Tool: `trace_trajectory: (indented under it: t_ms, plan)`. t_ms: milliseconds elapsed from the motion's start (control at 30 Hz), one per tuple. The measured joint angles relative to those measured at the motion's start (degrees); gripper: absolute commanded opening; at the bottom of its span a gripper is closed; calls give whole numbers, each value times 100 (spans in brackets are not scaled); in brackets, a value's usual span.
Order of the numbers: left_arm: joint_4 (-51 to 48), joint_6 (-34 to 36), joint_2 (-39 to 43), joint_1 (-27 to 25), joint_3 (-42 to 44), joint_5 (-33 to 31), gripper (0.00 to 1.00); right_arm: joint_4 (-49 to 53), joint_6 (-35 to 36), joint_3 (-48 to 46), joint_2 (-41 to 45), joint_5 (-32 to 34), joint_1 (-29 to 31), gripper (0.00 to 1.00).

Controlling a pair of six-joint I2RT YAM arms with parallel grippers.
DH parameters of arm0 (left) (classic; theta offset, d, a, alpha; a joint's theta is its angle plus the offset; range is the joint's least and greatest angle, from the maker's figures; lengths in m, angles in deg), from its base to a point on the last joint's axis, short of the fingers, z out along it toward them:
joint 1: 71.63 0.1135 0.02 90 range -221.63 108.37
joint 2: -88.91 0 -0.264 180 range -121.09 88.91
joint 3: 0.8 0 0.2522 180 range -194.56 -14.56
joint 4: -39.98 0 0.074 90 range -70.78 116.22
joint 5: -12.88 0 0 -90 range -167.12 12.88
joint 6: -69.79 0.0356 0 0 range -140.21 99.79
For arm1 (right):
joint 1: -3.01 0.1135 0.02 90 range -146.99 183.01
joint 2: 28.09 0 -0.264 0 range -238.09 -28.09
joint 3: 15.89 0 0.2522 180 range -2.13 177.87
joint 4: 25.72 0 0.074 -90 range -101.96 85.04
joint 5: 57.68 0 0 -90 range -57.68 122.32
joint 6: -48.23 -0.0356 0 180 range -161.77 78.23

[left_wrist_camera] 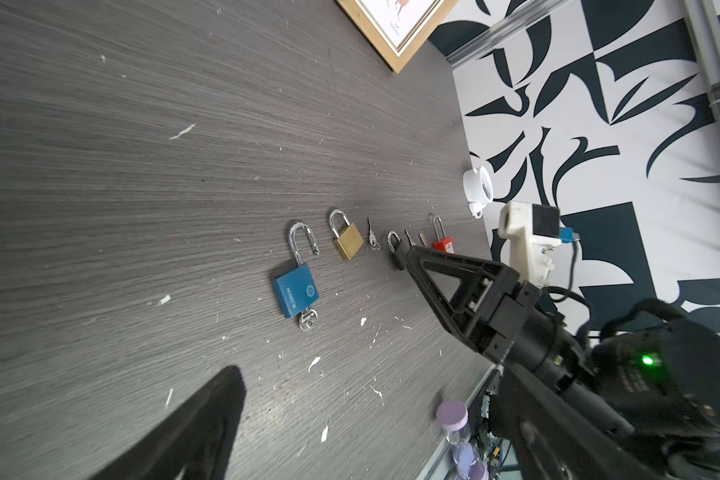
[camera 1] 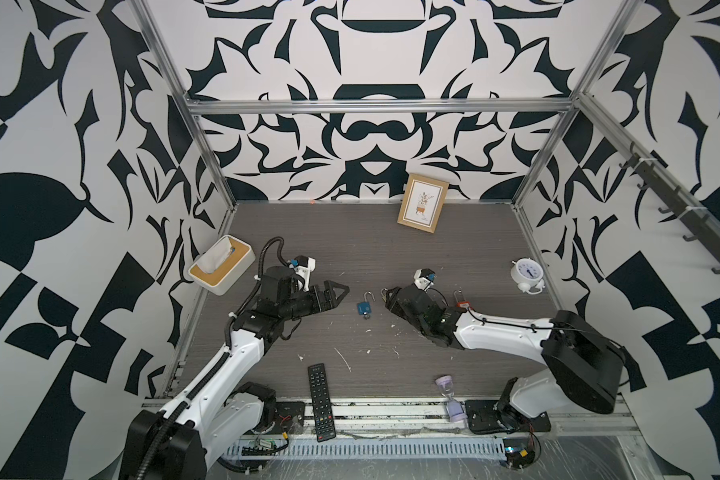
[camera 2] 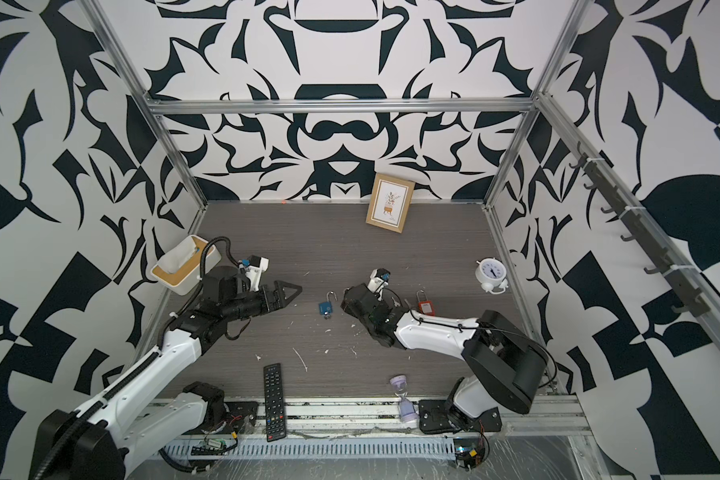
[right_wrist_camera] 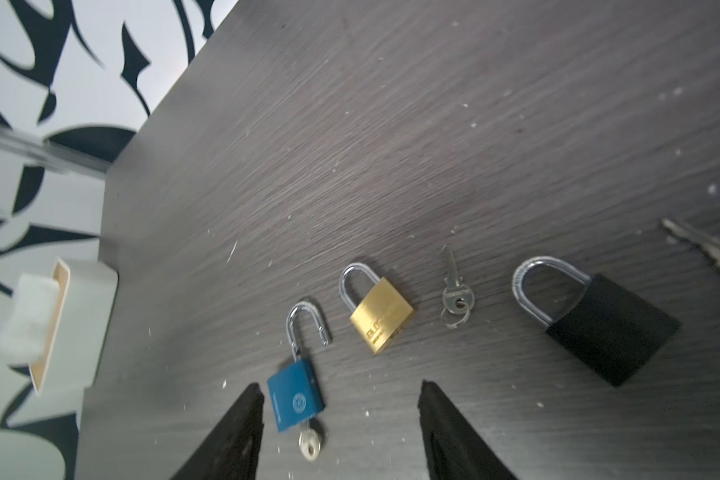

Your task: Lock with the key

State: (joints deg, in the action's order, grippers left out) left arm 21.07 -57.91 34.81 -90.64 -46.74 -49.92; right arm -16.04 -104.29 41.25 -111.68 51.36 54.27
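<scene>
While we hold our right gripper (right_wrist_camera: 341,384) with jaws apart and empty, the blue padlock (right_wrist_camera: 294,395) lies just by its fingertips (right_wrist_camera: 242,419), shackle open, key (right_wrist_camera: 310,444) in its base. Our left gripper (camera 1: 334,296) gapes wide nearby, holding nothing.

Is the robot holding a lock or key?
Nothing is held. The left gripper and right gripper have open, empty jaws; the blue metal padlock lies free.

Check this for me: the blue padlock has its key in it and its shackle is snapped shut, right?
No. The blue padlock does have its key in it, but its shackle stands open, one end free of the body. The right wrist view shows it.
</scene>
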Motion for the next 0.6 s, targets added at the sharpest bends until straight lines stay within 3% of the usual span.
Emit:
trace_trajectory:
  t_ms: [133,300,600]
  plan:
    - [-129,-74,680,0,267,-439,98,1355,1137,1126,7,-337,55,61]
    - [-621,-160,1272,52,468,-1080,96,2487,2052,2376,-658,-380,304,58]
    - [-1045,256,1119,431,446,-546,95,3099,2638,3025,-2041,-330,551,59]
